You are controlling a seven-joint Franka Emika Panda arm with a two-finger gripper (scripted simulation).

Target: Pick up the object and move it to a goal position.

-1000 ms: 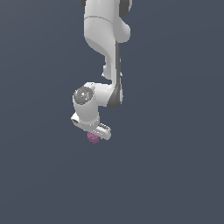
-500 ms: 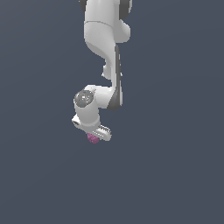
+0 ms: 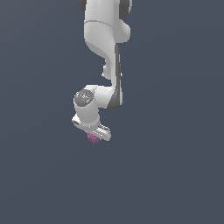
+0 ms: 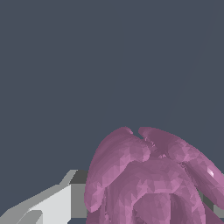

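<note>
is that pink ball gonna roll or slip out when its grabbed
The pink ball looks round, so it would probably roll if released on a flat surface. Its bumpy, swirled lobes may give the gripper some purchase, though they could seat unevenly. It is much smaller than the gripper, so likely light.

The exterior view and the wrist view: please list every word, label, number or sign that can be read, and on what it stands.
No readable text in either view.
The arm's round wrist cap carries small green and grey marks, too small to read.
The pink ball and the claw show no writing.
</note>
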